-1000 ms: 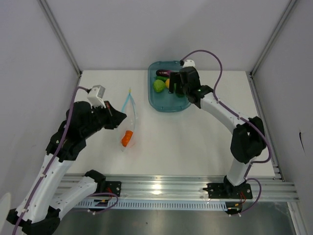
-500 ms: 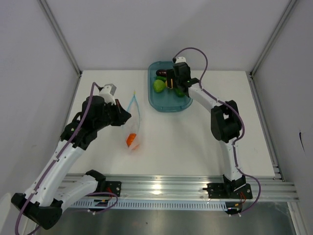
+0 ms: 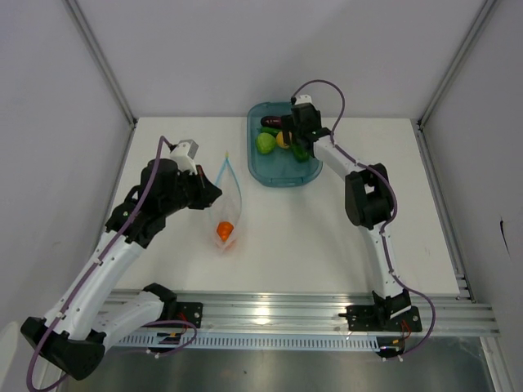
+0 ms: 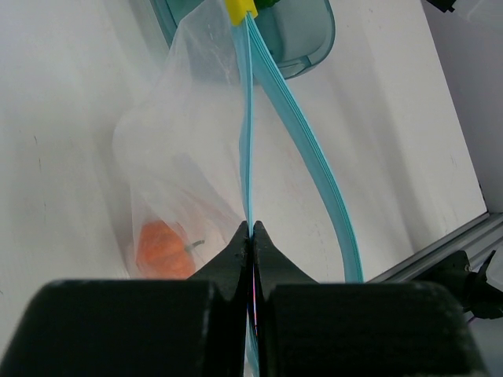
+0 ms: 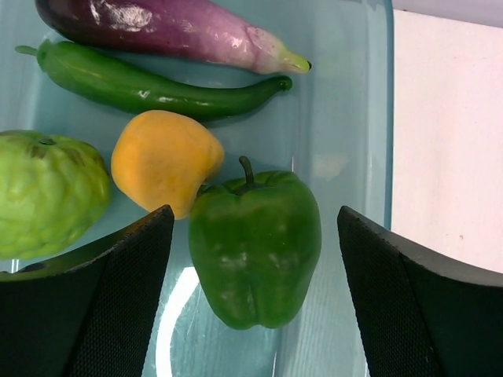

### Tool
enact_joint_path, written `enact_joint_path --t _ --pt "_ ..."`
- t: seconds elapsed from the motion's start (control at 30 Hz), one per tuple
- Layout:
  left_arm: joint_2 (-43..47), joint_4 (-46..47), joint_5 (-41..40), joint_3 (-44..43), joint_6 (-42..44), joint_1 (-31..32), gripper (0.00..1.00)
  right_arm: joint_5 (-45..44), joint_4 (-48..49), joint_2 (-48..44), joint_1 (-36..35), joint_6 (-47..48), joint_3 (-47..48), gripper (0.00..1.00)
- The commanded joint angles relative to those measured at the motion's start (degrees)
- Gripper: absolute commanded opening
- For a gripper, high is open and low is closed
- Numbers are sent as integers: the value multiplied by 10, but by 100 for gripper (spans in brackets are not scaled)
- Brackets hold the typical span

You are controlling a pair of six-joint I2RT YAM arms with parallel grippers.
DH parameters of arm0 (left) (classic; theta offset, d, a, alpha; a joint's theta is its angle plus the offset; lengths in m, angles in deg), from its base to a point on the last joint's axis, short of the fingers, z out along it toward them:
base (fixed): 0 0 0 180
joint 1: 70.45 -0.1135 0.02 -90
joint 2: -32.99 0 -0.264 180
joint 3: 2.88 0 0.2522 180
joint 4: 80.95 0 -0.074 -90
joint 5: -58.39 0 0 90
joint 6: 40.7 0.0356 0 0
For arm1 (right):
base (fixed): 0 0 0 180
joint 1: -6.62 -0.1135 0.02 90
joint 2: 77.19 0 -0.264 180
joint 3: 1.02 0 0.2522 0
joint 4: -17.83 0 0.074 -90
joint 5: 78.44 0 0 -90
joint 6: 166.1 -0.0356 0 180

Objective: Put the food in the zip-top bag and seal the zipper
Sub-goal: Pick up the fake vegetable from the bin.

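we have one orange-red piece (image 4: 161, 250) in the zip-top bag (image 4: 181, 141), left gripper (image 4: 251, 236) pinching the zipper (image 4: 248, 118), right gripper (image 5: 255, 216) spread over the green pepper (image 5: 255, 271) in the tray (image 5: 346, 94), five pieces and sealing to go.

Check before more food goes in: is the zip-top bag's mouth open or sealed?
Open: the two strips of the zipper bow apart in the left wrist view; the left gripper pinches just one.
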Motion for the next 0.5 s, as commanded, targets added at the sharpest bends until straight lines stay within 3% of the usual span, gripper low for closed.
enact_joint_path --t 0.0,0.47 --pt "-1 25 12 2 15 -5 1 -13 -3 19 -2 13 36 87" --pt "-2 28 26 9 19 -13 1 -17 -12 38 -7 -1 34 84"
